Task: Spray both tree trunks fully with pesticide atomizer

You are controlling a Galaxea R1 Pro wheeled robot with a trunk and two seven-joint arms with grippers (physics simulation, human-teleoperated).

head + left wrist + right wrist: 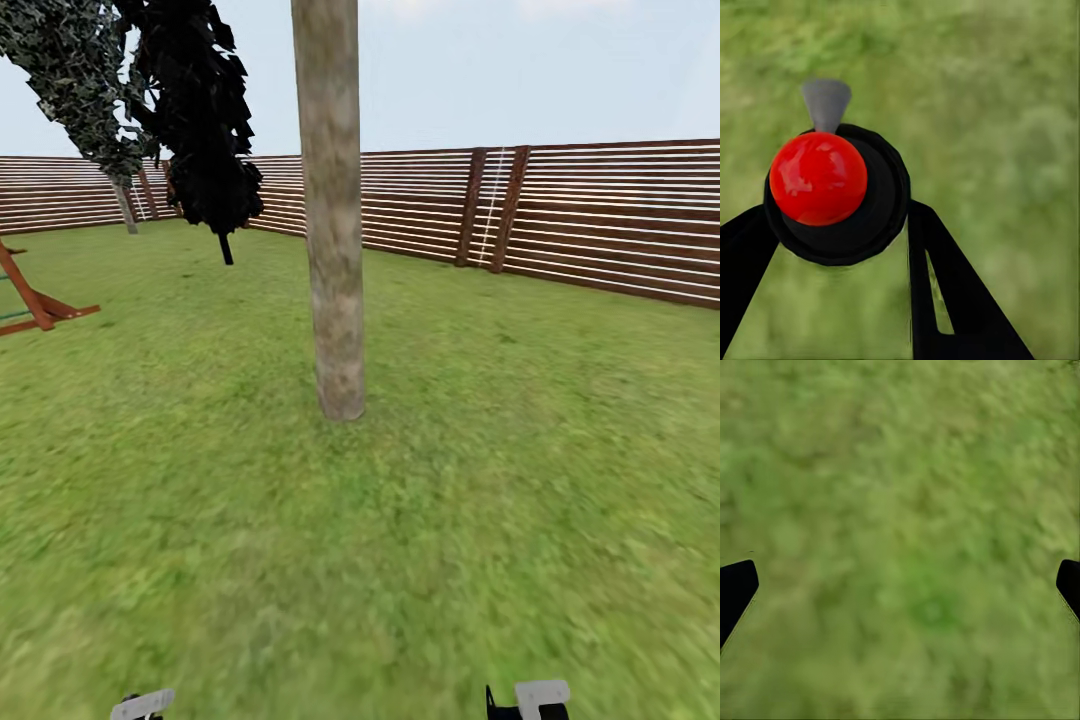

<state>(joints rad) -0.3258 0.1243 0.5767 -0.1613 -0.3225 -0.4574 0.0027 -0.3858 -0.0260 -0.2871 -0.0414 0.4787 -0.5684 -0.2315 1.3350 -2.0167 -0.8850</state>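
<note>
A tree trunk [333, 230], beige-grey and blotchy, rises straight ahead of me from the lawn [480, 480], its crown out of view. Far back on the left, a second slim grey trunk [125, 207] stands under a leafy crown [70, 70]. In the left wrist view, my left gripper [836, 229] is shut on the pesticide atomizer [874, 217]. The atomizer has a round black body, a red top [817, 178] and a grey nozzle [826, 101], and it hangs over grass. My right gripper [900, 585] is open above bare grass, its black fingertips [735, 589] far apart.
A brown slatted fence [600, 215] runs along the back and right. A near-black conifer [205, 130] leans at the upper left. An orange-brown wooden frame [40, 305] stands at the left edge. White parts of my arms [540, 697] show along the bottom edge of the head view.
</note>
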